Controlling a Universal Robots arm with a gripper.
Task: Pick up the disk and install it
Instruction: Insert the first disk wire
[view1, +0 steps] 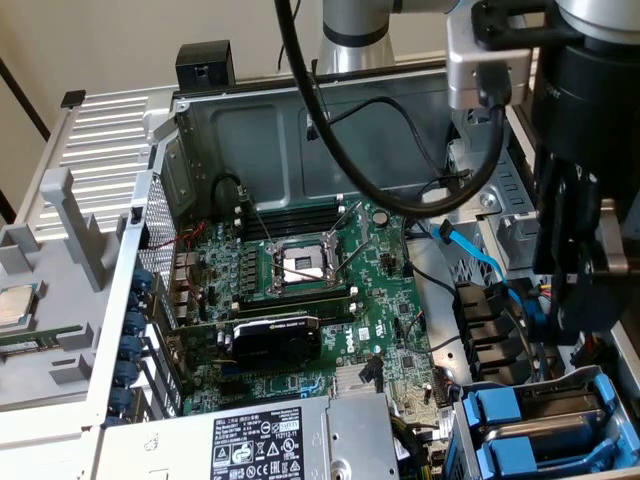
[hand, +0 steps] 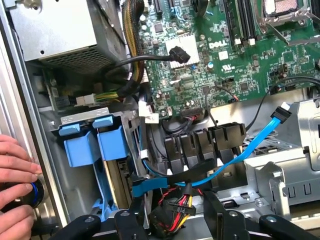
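Two bright blue plastic carriers (hand: 85, 146) sit side by side in the drive cage (hand: 125, 117) at the case's corner. In the exterior view the same blue carriers (view1: 512, 415) are at the lower right. I take the disk to be inside one of them, its metal body mostly hidden. My gripper (hand: 172, 220) hangs just beside that cage, above a bundle of red, yellow and black power wires (hand: 172, 207). Its two black fingers (hand: 220, 215) are spread apart with nothing held. In the exterior view the gripper (view1: 575, 320) is at the right edge.
A person's hand (hand: 15, 170) holds a blue-ringed black knob beside the case. A blue data cable (hand: 250, 145) crosses a row of black connectors (hand: 200, 145). The green motherboard (view1: 300, 290), a power-supply box (view1: 270, 440) and a loose processor chip (view1: 15, 305) are nearby.
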